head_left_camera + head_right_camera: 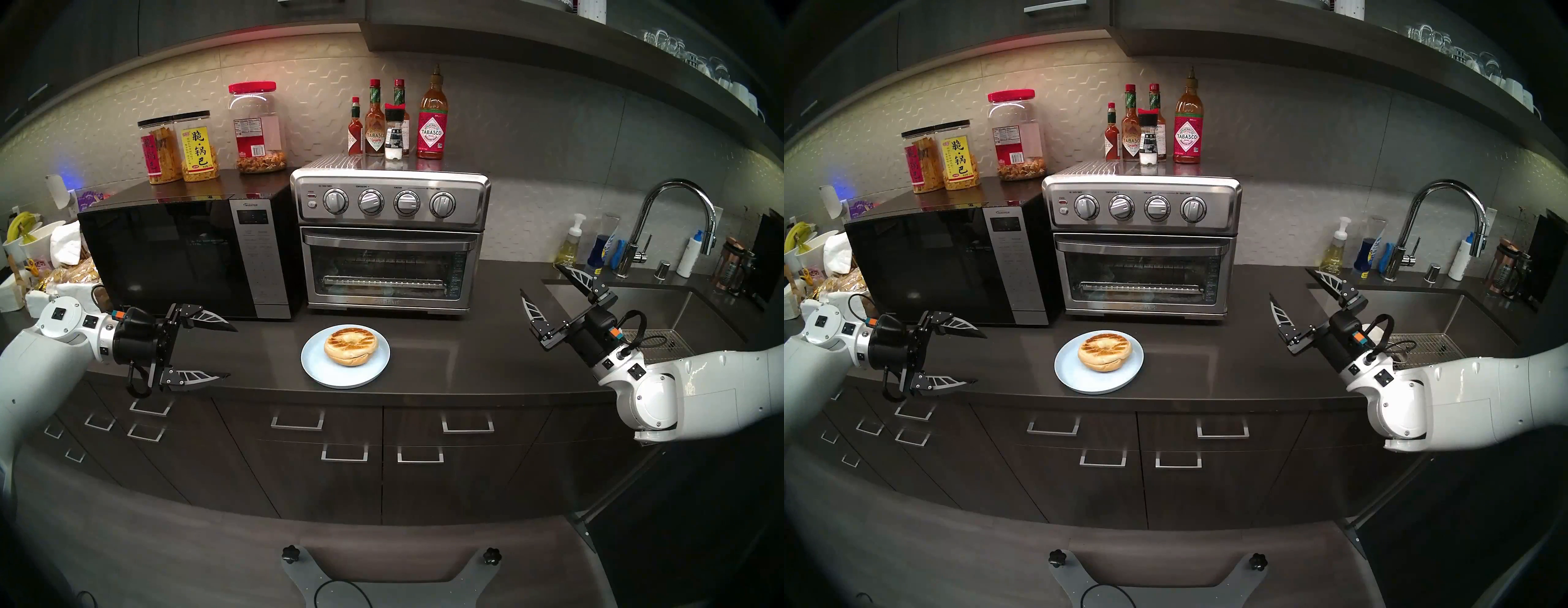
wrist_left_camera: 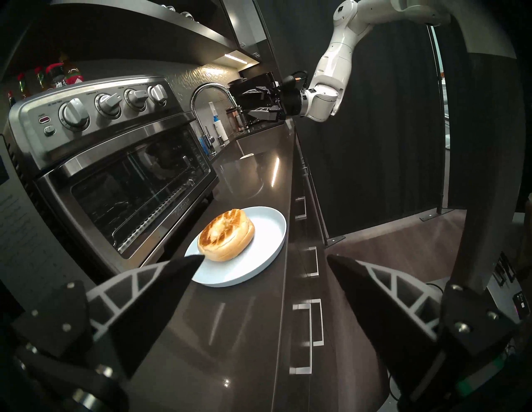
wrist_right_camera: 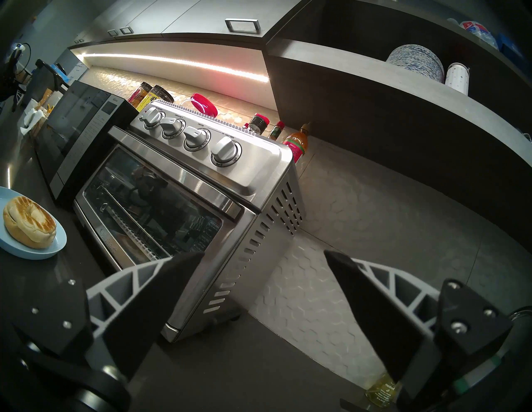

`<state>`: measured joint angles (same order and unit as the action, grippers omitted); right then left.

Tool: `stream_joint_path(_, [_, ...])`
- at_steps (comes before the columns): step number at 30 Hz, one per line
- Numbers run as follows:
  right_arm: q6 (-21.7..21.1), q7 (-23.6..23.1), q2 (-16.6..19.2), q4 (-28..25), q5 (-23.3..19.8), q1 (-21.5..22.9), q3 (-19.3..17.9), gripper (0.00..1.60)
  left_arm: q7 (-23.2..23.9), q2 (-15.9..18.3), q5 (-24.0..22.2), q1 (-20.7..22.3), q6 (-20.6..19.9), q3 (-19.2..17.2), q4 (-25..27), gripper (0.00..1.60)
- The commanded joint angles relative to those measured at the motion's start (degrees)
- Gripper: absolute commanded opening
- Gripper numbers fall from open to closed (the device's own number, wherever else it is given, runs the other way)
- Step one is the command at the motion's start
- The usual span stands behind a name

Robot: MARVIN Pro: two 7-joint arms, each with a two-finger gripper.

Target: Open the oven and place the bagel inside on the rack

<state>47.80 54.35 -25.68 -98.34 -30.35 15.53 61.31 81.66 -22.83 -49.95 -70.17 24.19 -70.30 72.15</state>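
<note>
The oven (image 1: 390, 237) stands on the dark worktop (image 1: 466, 352) with its glass door shut and the bar handle (image 1: 388, 245) running across the top of the door; four round knobs sit in a row on the panel above. Through the glass the rack (image 1: 384, 281) shows as a thin silver grid low in the cavity. Touching the oven's left side is a wider black microwave (image 1: 186, 259), with snack jars on top of it, and a cluster of sauce bottles (image 1: 396, 121) stands on the oven's roof. The bagel (image 1: 351, 344), golden with dark toasted marks, lies on a pale blue plate (image 1: 314, 361) on the worktop just in front of the oven door, near the worktop's front edge. The left hand (image 1: 227, 351) hangs above the front edge of the worktop, left of the plate and apart from it, pointing toward the bagel with its two fingers spread wide and nothing between them; the left wrist view shows the plate and bagel ahead, past the fingertips. The right hand (image 1: 539, 280) is raised off the worktop to the right of the oven, beside the sink (image 1: 662, 305) and its curved faucet (image 1: 674, 220), fingers likewise spread wide and empty, aimed toward the oven's right side.
</note>
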Motion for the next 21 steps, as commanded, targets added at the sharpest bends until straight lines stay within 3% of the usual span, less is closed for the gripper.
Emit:
stream_joint_path(1, [0.0,0.0,0.1,-0.1,-0.1,0.7,-0.5,1.6,3.3,2.1,-3.2,1.9,4.3,1.3,0.0,1.6])
stream_joint_path(21, [0.0,0.1,0.1,-0.1,-0.1,0.7,-0.5,1.6,-0.8,6.7,-4.7,5.3,8.5,10.2,1.8,1.6])
